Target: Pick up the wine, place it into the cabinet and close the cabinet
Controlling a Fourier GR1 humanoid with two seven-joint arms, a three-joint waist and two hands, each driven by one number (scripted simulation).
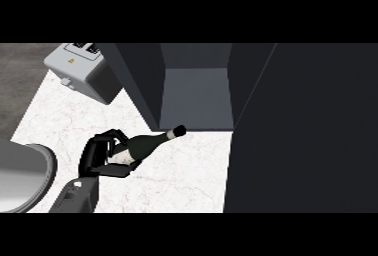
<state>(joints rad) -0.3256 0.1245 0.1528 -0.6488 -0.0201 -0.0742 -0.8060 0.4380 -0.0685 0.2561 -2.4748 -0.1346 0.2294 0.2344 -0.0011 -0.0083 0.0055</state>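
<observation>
A dark wine bottle [148,142] with a pale label lies tilted in my left hand [102,152], its neck pointing up and right toward the cabinet. My left hand's fingers and thumb are curled round the bottle's lower body. The dark cabinet [140,80] stands open ahead, with a grey inner floor [196,97] showing between its side walls. Its open door [303,130] fills the right side of the view. The bottle's cap sits just in front of the cabinet's lower edge. My right hand does not show.
A grey toaster [83,70] stands at the back left on the white marble counter [184,170]. A rounded grey sink or bowl rim [29,175] lies at the left edge, beside my left forearm.
</observation>
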